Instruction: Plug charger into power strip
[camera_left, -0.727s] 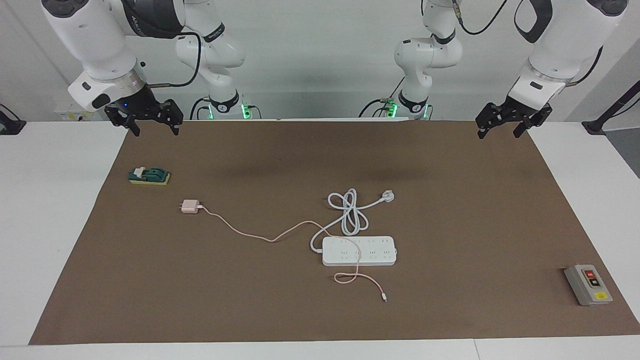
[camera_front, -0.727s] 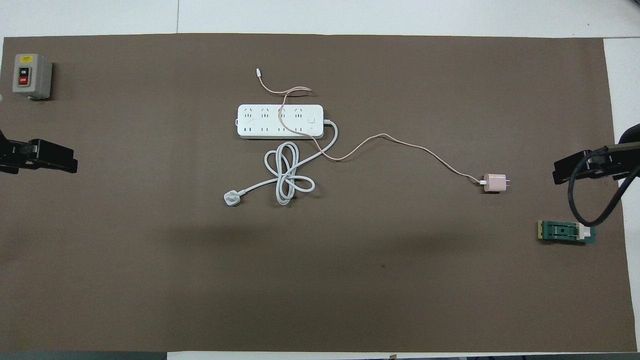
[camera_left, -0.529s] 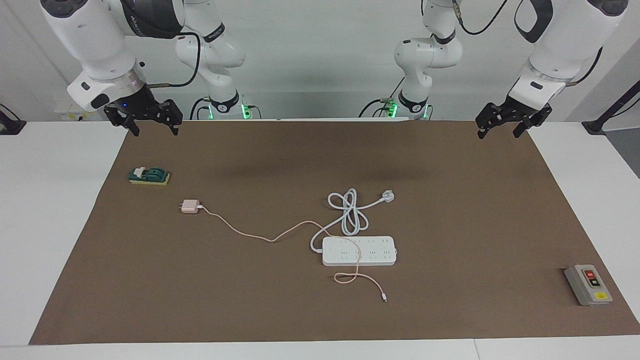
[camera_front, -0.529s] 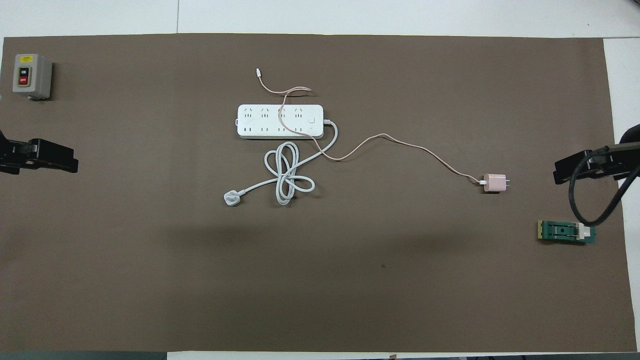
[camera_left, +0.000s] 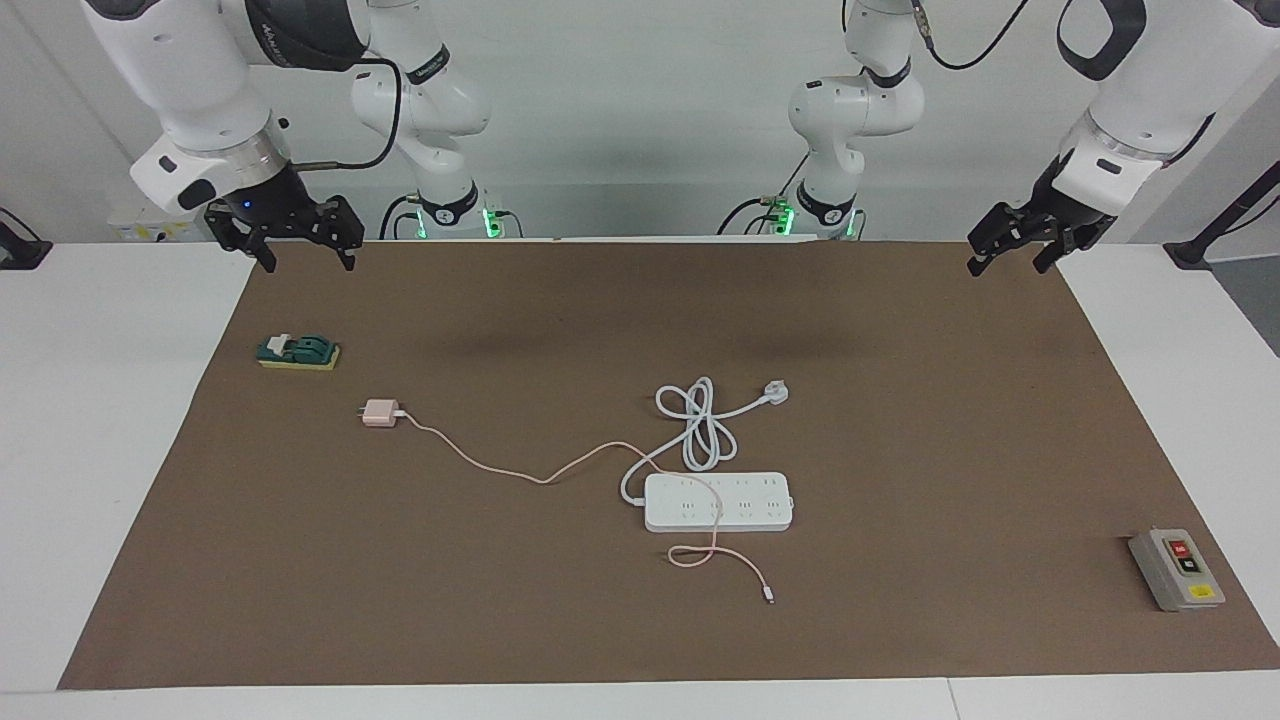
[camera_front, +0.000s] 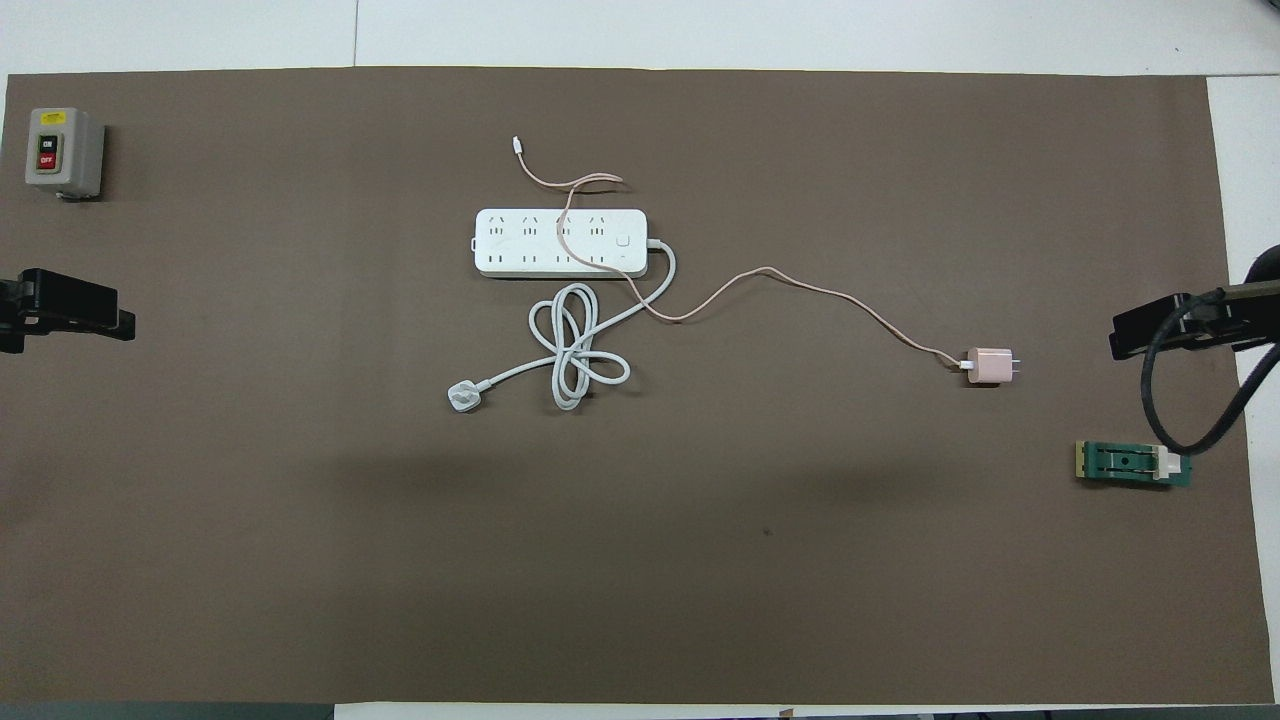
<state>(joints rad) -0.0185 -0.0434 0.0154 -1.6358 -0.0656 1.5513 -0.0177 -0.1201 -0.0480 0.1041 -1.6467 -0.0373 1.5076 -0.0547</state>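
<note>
1. Hovering with nothing between them, the fingers of the right gripper stand spread apart above the middle of the brown mat's side edge, at the right arm's end of the desk.
2. The fingers of the left gripper are likewise parted and bare, above the middle of the mat's opposite edge at the left arm's end; neither gripper touches anything.
3. The charger lies on the mat toward the right arm's end, just farther from the robots than a green and yellow block, with its prongs pointing away from the power strip.
4. Its thin pink cable trails to the strip, crosses over its top face and ends in a small white connector lying farther from the robots.
5. The strip lies flat near the middle of the mat, its thick white cord coiled just nearer to the robots and ending in a white plug.
6. A grey switch box sits well apart at the left arm's end.
7. By my reading, the task is at its start: the charger is unplugged and ungrasped.
8. The next move likely calls for the right gripper to descend over the pink cube and close on its sides, leaving the prongs free to meet a socket not covered by the cable.
</note>
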